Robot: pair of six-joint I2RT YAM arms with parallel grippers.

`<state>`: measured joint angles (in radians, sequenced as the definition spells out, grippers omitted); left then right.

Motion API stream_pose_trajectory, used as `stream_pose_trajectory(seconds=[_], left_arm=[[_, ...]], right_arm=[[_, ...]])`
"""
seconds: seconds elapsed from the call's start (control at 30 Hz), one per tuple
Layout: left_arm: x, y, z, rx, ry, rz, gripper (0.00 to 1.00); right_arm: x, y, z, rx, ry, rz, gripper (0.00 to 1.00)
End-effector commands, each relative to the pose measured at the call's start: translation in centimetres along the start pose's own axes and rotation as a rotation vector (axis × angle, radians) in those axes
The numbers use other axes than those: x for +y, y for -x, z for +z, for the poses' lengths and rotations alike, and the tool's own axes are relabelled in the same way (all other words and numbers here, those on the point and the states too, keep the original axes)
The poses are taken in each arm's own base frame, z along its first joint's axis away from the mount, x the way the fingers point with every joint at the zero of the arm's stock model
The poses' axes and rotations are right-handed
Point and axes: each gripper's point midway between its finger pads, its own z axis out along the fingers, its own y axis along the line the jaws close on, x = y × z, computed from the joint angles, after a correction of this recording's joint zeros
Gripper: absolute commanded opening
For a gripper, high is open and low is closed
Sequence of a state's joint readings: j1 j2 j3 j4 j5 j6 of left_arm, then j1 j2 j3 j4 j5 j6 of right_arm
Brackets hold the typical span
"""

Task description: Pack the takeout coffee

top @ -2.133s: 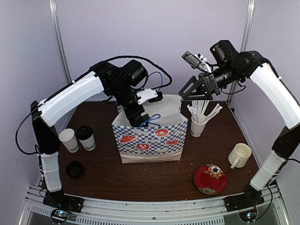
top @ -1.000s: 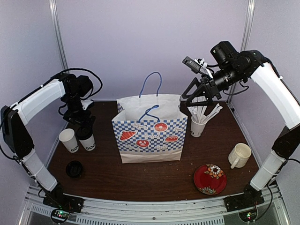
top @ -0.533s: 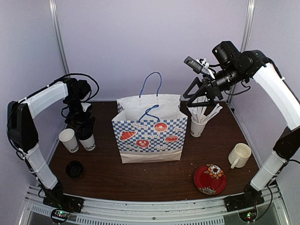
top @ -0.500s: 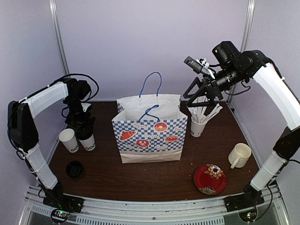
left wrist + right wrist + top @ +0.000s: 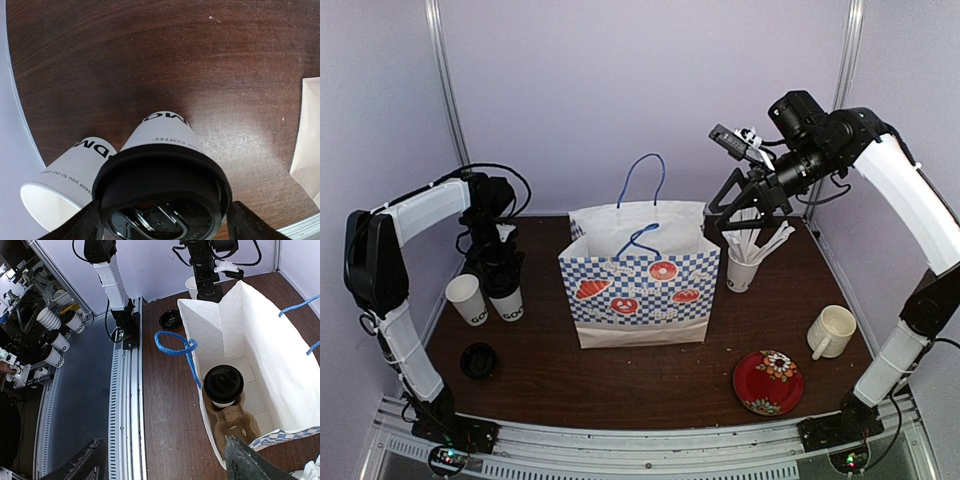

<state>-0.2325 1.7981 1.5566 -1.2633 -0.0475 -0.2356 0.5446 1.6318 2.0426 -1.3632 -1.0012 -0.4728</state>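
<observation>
Right, straddling lidded cup (image 5: 161,136) from above with left gripper (image 5: 164,207), fingers (image 5: 82,226) wide each side of lid (image 5: 160,170), pinch unclear. Upright on table (image 5: 620,385), left of bag (image 5: 640,290). Hovering right of bag with right gripper (image 5: 164,461), wide open, farther off.

Lidded cup (image 5: 507,302): "GOO" on its side; the left wrist view shows small print ending "COFFEE" (upside down). Open cup (image 5: 75,162): large "DM", small "you to our".
</observation>
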Motion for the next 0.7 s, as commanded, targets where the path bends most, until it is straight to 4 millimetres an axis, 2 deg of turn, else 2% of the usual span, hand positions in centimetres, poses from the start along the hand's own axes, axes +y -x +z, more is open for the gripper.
stream_pose_trajectory(seconds=[0.0, 0.2, 0.3, 0.5, 0.67], left_arm=[[-0.1, -0.1, 0.8, 0.015, -0.022, -0.021, 0.87], [0.0, -1.3, 0.9, 0.045, -0.022, -0.018, 0.8], [-0.1, -1.8, 0.0, 0.041, -0.029, -0.019, 0.73], [-0.5, -2.9, -4.4, -0.034, -0.047, 0.0, 0.7], [-3.8, -5.0, -8.5, -0.1, -0.087, 0.125, 0.7]], right_arm=[[-0.3, -0.1, 0.1, 0.008, 0.001, 0.002, 0.85], [-0.6, 0.0, 0.3, 0.009, 0.009, 0.007, 0.85], [-0.6, 0.0, 0.3, 0.008, 0.01, 0.009, 0.85], [-0.7, 0.1, 0.3, 0.008, 0.003, 0.007, 0.85], [-1.1, 0.2, -0.3, 0.016, -0.049, -0.01, 0.85]])
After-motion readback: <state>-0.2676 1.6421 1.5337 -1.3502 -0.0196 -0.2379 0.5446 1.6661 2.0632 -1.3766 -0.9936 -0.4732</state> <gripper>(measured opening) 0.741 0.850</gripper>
